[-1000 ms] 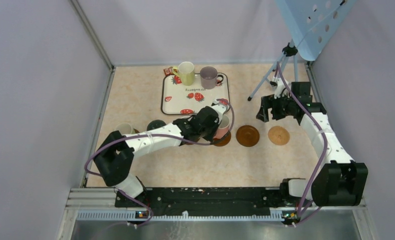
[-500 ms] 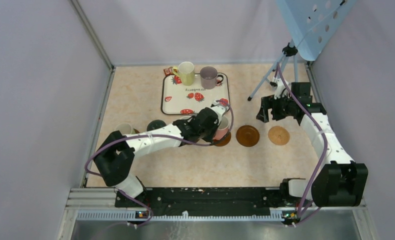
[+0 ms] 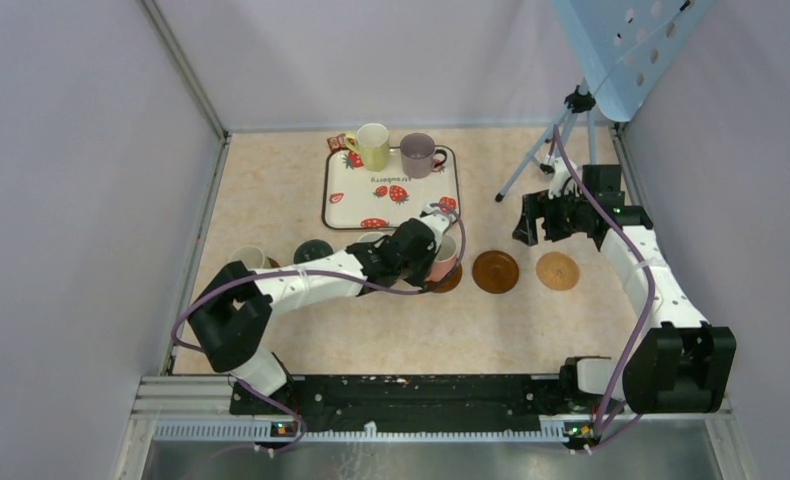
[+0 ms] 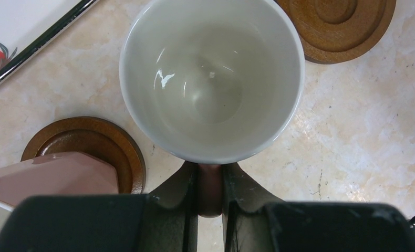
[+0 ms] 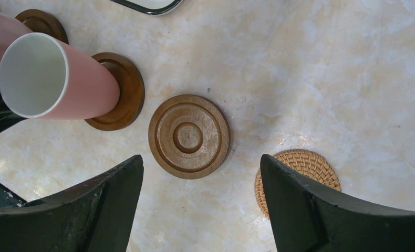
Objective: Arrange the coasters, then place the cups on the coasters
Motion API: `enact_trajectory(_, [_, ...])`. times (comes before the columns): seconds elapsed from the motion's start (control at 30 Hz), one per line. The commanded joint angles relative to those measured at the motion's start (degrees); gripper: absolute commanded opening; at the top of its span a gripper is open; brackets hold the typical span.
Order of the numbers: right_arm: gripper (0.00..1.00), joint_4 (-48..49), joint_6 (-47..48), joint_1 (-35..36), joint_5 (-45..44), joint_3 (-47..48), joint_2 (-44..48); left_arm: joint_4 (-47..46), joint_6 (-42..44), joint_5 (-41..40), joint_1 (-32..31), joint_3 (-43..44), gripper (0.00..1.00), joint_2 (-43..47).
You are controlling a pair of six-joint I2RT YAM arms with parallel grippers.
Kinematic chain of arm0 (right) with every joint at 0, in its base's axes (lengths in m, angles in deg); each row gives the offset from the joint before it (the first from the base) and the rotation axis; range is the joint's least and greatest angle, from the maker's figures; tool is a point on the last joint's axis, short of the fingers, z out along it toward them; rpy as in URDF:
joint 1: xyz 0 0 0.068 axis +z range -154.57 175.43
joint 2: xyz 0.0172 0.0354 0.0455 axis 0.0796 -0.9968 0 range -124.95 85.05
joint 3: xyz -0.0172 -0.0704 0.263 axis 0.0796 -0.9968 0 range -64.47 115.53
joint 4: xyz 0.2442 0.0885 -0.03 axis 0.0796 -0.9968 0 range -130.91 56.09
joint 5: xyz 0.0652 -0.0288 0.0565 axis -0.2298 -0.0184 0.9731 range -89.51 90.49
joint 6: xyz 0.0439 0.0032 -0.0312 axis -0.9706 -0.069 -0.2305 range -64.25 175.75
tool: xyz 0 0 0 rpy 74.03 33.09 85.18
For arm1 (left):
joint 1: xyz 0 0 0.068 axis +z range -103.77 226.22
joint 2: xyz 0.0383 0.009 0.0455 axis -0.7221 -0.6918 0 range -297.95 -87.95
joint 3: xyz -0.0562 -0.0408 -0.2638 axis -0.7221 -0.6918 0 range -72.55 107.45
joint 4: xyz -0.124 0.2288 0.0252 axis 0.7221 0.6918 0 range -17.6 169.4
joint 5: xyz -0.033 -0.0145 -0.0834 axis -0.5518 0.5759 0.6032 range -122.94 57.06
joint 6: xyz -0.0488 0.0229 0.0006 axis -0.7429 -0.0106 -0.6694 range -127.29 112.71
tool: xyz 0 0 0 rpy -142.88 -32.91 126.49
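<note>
My left gripper (image 4: 210, 176) is shut on the handle of a pink cup (image 4: 211, 79) with a pale inside. The pink cup (image 5: 63, 81) stands over a brown coaster (image 5: 122, 92); whether it touches it I cannot tell. Beside it a second pink cup (image 4: 53, 173) sits on another brown coaster (image 4: 90, 142). A bare ringed brown coaster (image 5: 188, 136) and a tan woven coaster (image 5: 300, 165) lie to the right. My right gripper (image 5: 201, 163) hangs open above these two, holding nothing. In the top view the left gripper (image 3: 433, 250) is at the table's middle and the right gripper (image 3: 537, 222) further right.
The strawberry-print tray (image 3: 391, 195) at the back holds a yellow-green cup (image 3: 371, 146) and a purple cup (image 3: 418, 154). A pale cup (image 3: 251, 257) and a dark cup (image 3: 313, 250) stand at the left. A tripod (image 3: 556, 150) stands at the back right.
The left gripper has shifted very slightly with the pink cup still in it. The right arm has not moved.
</note>
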Motion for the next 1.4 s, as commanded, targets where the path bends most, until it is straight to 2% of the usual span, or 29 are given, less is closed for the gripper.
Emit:
enact_trajectory(0.0, [0.81,0.37,0.46,-0.4,0.0,-0.4,1.32,-6.96,-0.38,-0.28,-0.31,-0.23,0.21,0.53])
enact_trajectory(0.17, [0.81,0.2,0.63,-0.44,-0.16,-0.16,1.16,-6.25,-0.41,-0.01,-0.31,-1.03,0.38,0.37])
enact_trajectory(0.7, [0.81,0.07,2.51,-0.4,0.97,0.68,0.42,0.18,1.64,1.26,-0.31,-0.95,0.8,6.88])
enact_trajectory(0.83, [0.81,0.25,2.9,-0.4,1.8,1.34,-0.37,2.44,3.99,2.31,-0.31,0.43,0.98,9.95])
enact_trajectory(1.1, [0.82,1.92,2.59,-0.4,3.49,3.97,-3.56,8.0,7.56,6.01,1.19,8.97,0.99,12.9])
enact_trajectory(1.2, [0.82,3.58,2.39,-0.25,4.64,6.25,-6.16,8.96,10.0,12.01,6.58,12.59,0.99,11.57])
enact_trajectory(1.37, [0.82,5.11,4.99,1.83,8.75,14.84,-15.19,13.4,13.18,30.29,21.04,23.0,0.99,4.15])
